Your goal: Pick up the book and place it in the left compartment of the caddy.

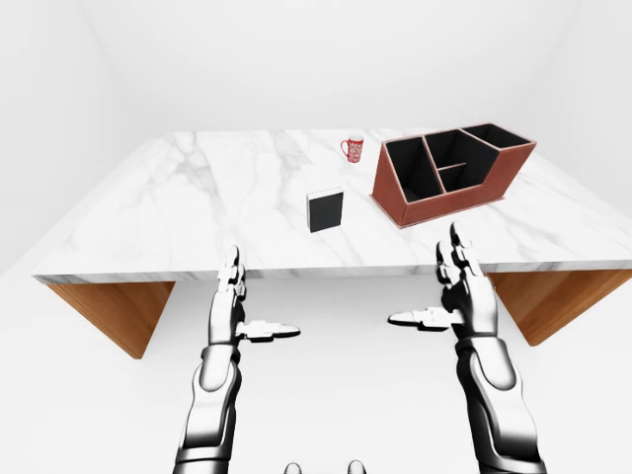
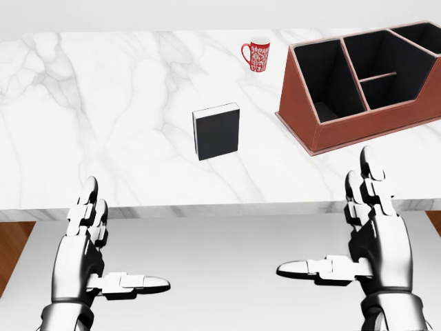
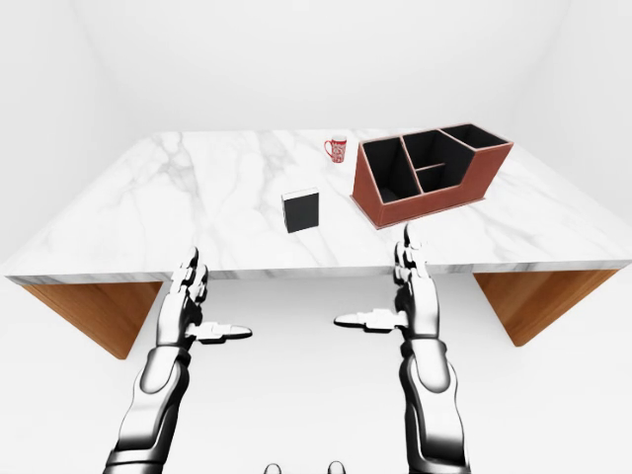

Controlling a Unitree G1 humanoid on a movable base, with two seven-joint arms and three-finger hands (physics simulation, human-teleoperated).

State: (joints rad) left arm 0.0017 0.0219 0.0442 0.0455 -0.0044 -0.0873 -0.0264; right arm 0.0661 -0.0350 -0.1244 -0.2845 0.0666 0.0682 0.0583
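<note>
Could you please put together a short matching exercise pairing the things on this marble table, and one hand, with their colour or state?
Things:
1. book
2. mug
3. caddy
4. right hand

Descriptions:
A. red, patterned, with a handle
B. open, holding nothing, below the table edge
C. black cover, alone mid-table
D. reddish-brown walls, dark empty compartments

Pairs: 1-C, 2-A, 3-D, 4-B

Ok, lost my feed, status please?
Both hands open, left, right, short of the table. Black hardcover book untouched on white marble. Brown leather caddy empty. Nothing in the way.
</note>
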